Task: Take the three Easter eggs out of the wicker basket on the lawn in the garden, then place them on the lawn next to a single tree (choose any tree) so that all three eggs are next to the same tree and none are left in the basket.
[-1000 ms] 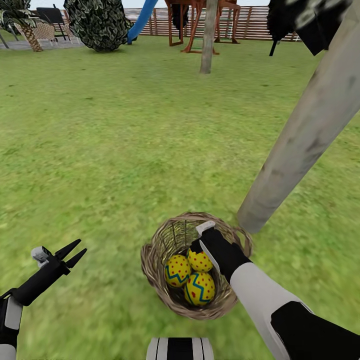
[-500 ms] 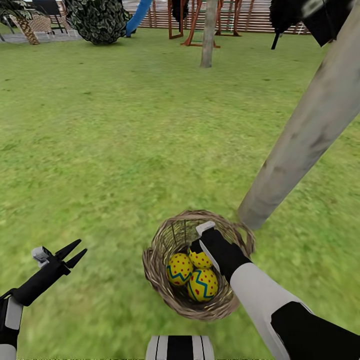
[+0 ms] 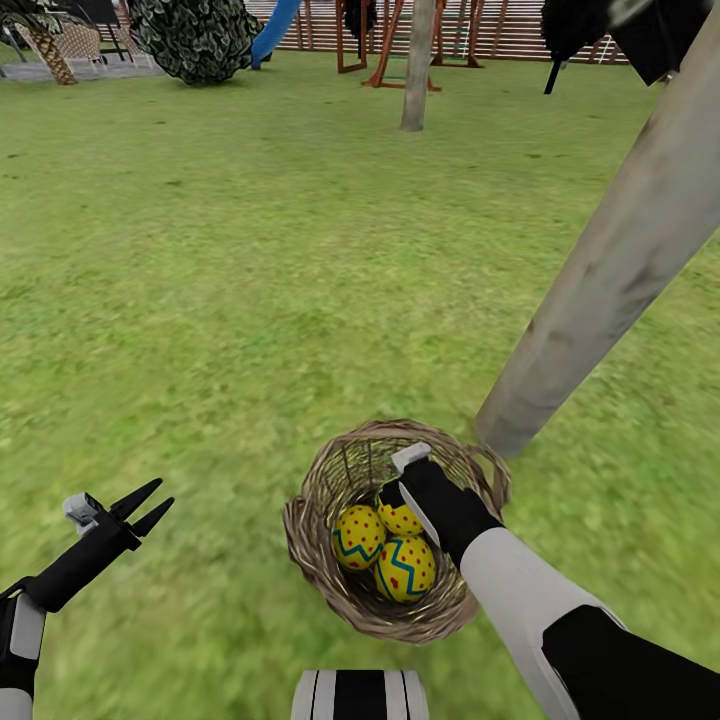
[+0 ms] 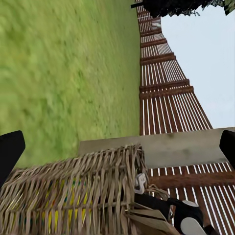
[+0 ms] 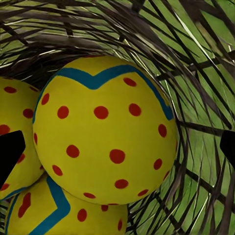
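Note:
The wicker basket (image 3: 310, 560) sits on the lawn (image 3: 250, 300) at the foot of a pale leaning tree trunk (image 3: 600, 270). Three yellow Easter eggs with red dots lie inside: one at the left (image 3: 356, 536), one nearest me (image 3: 406, 570), one at the back (image 3: 400, 519). My right gripper (image 3: 396, 492) reaches down into the basket over the back egg. In the right wrist view that egg (image 5: 105, 152) lies between the spread fingertips of the open right gripper (image 5: 117, 152). My left gripper (image 3: 150, 506) hovers open over grass to the basket's left, with the basket (image 4: 73, 196) before it.
A second slim trunk (image 3: 417, 65) stands far ahead on the grass. Beyond it are a wooden play set with a blue slide (image 3: 275, 30), a dark bush (image 3: 195, 40) and a slatted fence (image 4: 166, 98). Open grass spreads ahead and to the left.
The head view has tipped down a little. The eggs have kept their places inside the basket. Both grippers keep their places.

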